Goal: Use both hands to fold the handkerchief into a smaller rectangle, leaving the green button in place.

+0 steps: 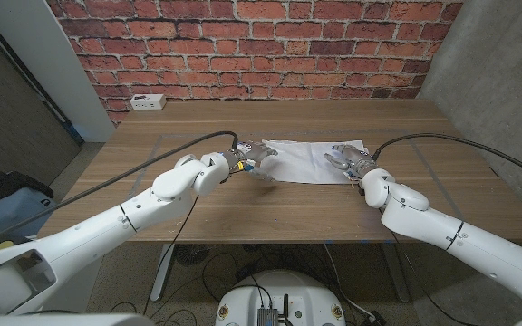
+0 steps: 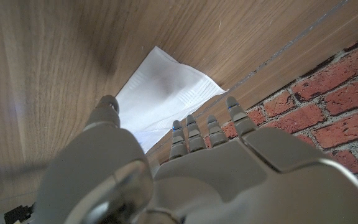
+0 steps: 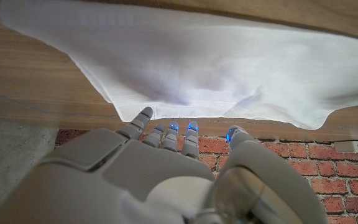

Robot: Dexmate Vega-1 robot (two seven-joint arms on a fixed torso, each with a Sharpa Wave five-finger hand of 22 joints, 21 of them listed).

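A white handkerchief [image 1: 308,160] lies spread on the wooden table [image 1: 243,213], a little rumpled at its right end. My left hand [image 1: 254,154] hovers at the cloth's left edge. In the left wrist view its fingers [image 2: 207,127] and thumb are apart over a corner of the handkerchief [image 2: 160,93], gripping nothing. My right hand [image 1: 347,160] is at the cloth's right edge. In the right wrist view its fingertips [image 3: 166,130] reach the wavy hem of the handkerchief [image 3: 197,62], with no cloth visibly between them. I can make out no green button.
A white power strip [image 1: 147,102] lies at the table's far left corner, against the brick wall [image 1: 261,45]. Black cables run along both arms. Bare wood surrounds the cloth on all sides.
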